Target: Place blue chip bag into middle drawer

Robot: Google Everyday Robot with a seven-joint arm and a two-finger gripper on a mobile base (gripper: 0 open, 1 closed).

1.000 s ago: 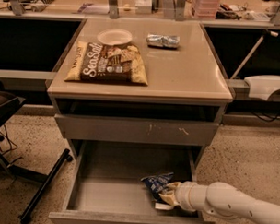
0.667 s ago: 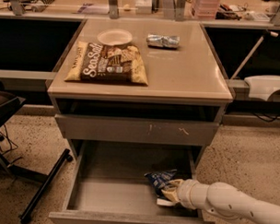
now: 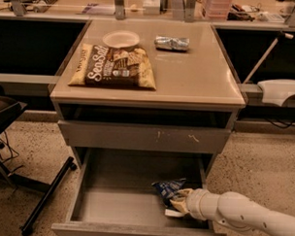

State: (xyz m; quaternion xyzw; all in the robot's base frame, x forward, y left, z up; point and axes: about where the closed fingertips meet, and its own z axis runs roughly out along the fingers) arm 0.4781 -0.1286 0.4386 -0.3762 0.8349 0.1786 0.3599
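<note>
The middle drawer (image 3: 116, 204) is pulled open below the cabinet, showing its flat grey floor and side walls. The blue chip bag (image 3: 167, 187) is inside it at the right, tilted up, with its white end seam low by the drawer floor. My gripper (image 3: 178, 201) reaches in from the lower right on a white arm and is opening at the bag's near end, just above the drawer floor.
On the cabinet top (image 3: 197, 78) lie a brown-and-yellow Sea Salt bag (image 3: 115, 66), a white plate (image 3: 121, 39) and a silver foil packet (image 3: 172, 42). The scratched drawer front (image 3: 142, 137) above is closed. A black stand leg (image 3: 45, 196) is on the floor at left.
My gripper and the bag have hardly moved.
</note>
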